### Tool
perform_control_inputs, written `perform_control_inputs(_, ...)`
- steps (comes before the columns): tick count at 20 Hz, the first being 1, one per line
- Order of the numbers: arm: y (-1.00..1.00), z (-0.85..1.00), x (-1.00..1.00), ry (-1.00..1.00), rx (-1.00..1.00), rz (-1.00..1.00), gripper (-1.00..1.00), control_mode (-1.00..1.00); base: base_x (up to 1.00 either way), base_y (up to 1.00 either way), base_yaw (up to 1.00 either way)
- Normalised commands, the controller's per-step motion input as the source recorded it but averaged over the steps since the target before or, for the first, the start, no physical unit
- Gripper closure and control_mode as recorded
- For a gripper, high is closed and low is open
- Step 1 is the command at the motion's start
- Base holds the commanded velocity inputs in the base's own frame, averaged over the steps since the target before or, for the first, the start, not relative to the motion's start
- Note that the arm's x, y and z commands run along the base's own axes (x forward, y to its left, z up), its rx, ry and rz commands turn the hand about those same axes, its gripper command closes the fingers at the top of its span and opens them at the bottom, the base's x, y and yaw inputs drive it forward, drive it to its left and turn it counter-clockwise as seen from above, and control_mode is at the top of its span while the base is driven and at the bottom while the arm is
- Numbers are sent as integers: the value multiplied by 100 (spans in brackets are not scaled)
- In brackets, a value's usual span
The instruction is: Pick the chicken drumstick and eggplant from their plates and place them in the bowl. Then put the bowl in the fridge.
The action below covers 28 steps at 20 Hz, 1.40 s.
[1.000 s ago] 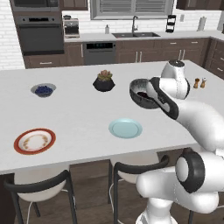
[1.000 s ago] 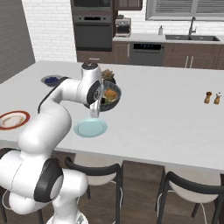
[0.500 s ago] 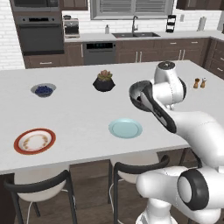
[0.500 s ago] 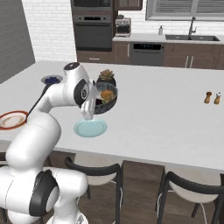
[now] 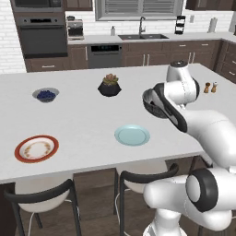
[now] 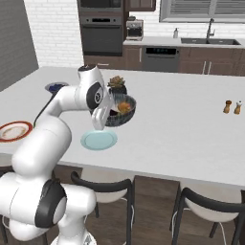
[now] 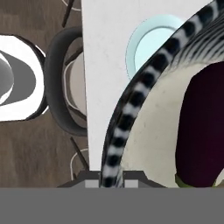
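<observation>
My gripper (image 6: 110, 113) is shut on the near rim of the dark bowl (image 6: 123, 111) and holds it tilted above the counter. The golden-brown chicken drumstick (image 6: 125, 106) lies inside the bowl. In the hand view the striped rim of the bowl (image 7: 131, 100) runs up from my gripper (image 7: 107, 178), with the dark-purple eggplant (image 7: 203, 131) inside. The pale blue-green plate (image 5: 132, 135) and the orange-rimmed plate (image 5: 37, 148) lie bare on the counter. From the left, the bowl (image 5: 155, 104) hangs beside my forearm. The grey fridge (image 6: 16, 43) stands at the far left.
A small bowl of blue berries (image 5: 45, 95) and a black pot with a plant (image 5: 109, 85) stand further back on the white counter (image 5: 83, 120). Two shakers (image 6: 232, 106) are at the right. Dark stools (image 6: 103, 184) are tucked under the near edge.
The wrist and forearm have turned while the bowl stays gripped, hanging at nearly the same spot, slightly lower. Plates and other things have not moved.
</observation>
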Motion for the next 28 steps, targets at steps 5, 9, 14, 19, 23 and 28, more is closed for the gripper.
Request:
perform_control_inputs(5, 0, 0, 0, 4, 0, 0, 100, 100, -15, 0, 0)
perform_control_inputs(9, 0, 0, 0, 0, 0, 0, 100, 100, -100, -6, -28)
perform_control_inputs(14, 0, 0, 0, 0, 0, 0, 100, 100, -38, 7, -69)
perform_control_inputs(19, 0, 0, 0, 0, 0, 0, 100, 100, 0, 13, -94)
perform_control_inputs(23, 0, 0, 0, 0, 0, 0, 100, 100, 0, 16, -95)
perform_control_inputs(28, 0, 0, 0, 0, 0, 0, 100, 100, 11, 5, -88)
